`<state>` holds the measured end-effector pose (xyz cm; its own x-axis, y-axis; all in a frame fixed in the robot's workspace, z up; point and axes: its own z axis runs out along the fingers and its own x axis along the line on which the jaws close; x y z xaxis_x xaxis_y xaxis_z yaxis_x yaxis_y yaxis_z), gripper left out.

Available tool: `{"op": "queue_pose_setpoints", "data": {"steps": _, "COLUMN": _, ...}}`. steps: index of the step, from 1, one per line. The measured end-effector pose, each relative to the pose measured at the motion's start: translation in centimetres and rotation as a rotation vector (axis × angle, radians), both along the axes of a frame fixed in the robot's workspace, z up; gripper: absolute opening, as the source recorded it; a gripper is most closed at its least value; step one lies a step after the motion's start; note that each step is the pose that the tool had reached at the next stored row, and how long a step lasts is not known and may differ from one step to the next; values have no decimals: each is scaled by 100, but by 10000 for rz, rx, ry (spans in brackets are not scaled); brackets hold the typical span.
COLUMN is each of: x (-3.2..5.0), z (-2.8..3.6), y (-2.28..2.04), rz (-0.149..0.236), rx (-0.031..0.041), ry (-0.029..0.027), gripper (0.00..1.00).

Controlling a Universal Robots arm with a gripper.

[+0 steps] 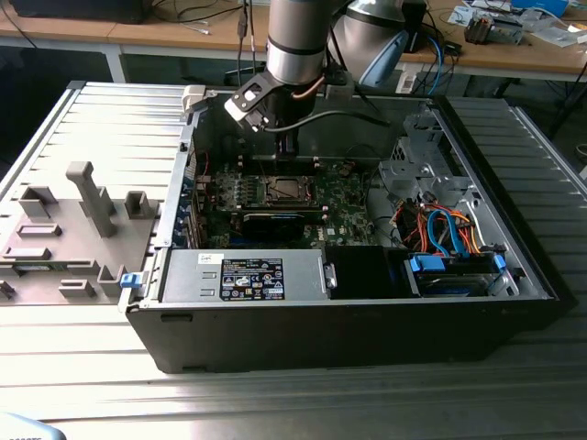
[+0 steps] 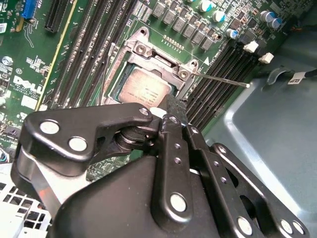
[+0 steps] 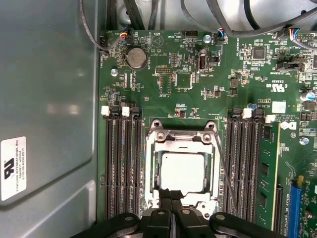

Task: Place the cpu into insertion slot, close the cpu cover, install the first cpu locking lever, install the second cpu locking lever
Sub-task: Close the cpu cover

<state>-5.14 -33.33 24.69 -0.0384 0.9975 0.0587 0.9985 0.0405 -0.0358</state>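
claw (image 3: 171, 194) is seen pinched closed, empty, at the socket (image 3: 148, 196) edge; the chip (image 3: 181, 171) is seated inside it under the cover (image 3: 181, 140). the thin lever (image 3: 223, 166) beside the socket could be bent by a skewed push.

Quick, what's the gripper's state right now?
Gripper: closed, holding nothing, its tip at the edge of the cpu cover, above the seated cpu.

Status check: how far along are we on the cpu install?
Done: the cpu sits in the insertion slot, and the cpu cover looks down over it. In hand: the gripper, shut and empty, is at the cover's edge. Left: a thin lever rod angles away from the socket, apparently unlatched.
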Motion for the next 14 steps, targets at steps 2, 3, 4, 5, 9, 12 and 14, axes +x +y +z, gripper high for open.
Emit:
{"op": "queue_pose_setpoints", "data": {"steps": 2, "x": 0, "z": 7, "y": 0, "rz": 0, "rx": 3, "ry": -1, "gripper": 11}}
{"op": "queue_pose_setpoints", "data": {"steps": 3, "x": 0, "z": 7, "y": 0, "rz": 0, "rx": 4, "ry": -2, "gripper": 11}}
{"op": "queue_pose_setpoints", "data": {"steps": 4, "x": 0, "z": 9, "y": 0, "rz": 0, "rx": 1, "ry": 0, "gripper": 11}}
{"op": "queue_pose_setpoints", "data": {"steps": 5, "x": 0, "z": 10, "y": 0, "rz": 0, "rx": 1, "ry": -1, "gripper": 11}}
{"op": "queue_pose_setpoints", "data": {"steps": 9, "x": 0, "z": 12, "y": 0, "rz": 0, "rx": 1, "ry": 0, "gripper": 11}}
{"op": "queue_pose_setpoints", "data": {"steps": 12, "x": 0, "z": 13, "y": 0, "rz": 0, "rx": 1, "ry": -1, "gripper": 11}}
{"op": "queue_pose_setpoints", "data": {"steps": 14, "x": 0, "z": 15, "y": 0, "rz": 0, "rx": 1, "ry": 0, "gripper": 11}}
